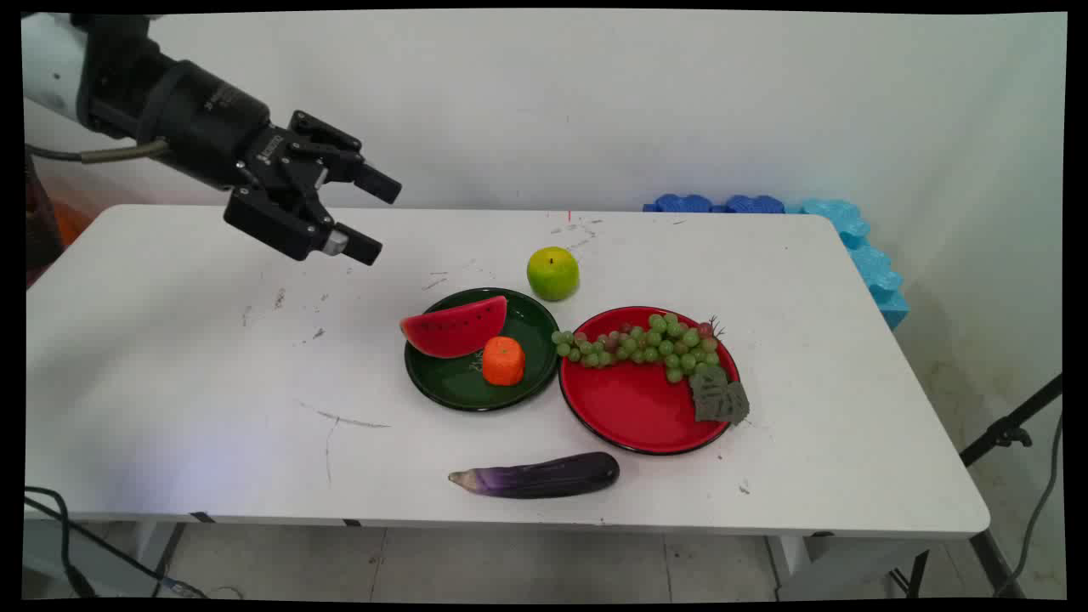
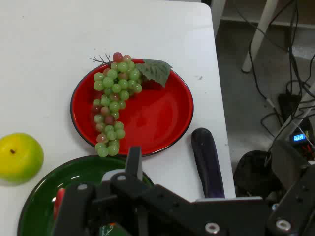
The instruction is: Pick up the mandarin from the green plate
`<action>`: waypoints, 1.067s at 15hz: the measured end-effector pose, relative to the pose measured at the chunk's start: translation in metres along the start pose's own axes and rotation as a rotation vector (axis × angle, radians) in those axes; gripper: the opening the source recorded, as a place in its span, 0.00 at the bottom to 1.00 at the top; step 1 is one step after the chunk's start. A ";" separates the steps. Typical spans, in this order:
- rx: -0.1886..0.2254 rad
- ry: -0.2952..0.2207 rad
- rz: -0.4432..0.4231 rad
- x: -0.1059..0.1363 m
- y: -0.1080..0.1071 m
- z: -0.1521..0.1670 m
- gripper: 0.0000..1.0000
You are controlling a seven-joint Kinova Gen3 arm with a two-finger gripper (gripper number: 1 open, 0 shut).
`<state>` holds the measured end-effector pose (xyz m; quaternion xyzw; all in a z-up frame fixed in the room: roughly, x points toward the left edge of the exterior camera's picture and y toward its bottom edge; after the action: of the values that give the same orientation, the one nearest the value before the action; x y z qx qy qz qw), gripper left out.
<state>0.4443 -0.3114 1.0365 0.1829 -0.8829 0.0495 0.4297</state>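
Jaws point(image 1: 368, 217) spread and empty, hovering above the desk point(image 1: 170, 357), well apart from the green plate point(image 1: 463, 387); descending carelessly, they are risking knocking the watermelon slice point(image 1: 455, 327).

The arm point(image 1: 51, 68) showed a white link up top, running into a black cylindrical wrist with small white lettering, and a grey cable trailed off beneath it; the black two-finger gripper point(image 1: 374, 217) was all angular linkage, silver screws glinting, one finger tipped with a pale metal block
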 end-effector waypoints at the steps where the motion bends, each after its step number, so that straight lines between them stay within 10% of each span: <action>1: -0.002 -0.005 0.003 0.002 -0.001 0.002 1.00; 16: 0.108 -0.303 0.020 0.029 -0.034 0.117 1.00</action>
<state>0.3534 -0.3795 0.9831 0.2024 -0.9354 0.0731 0.2807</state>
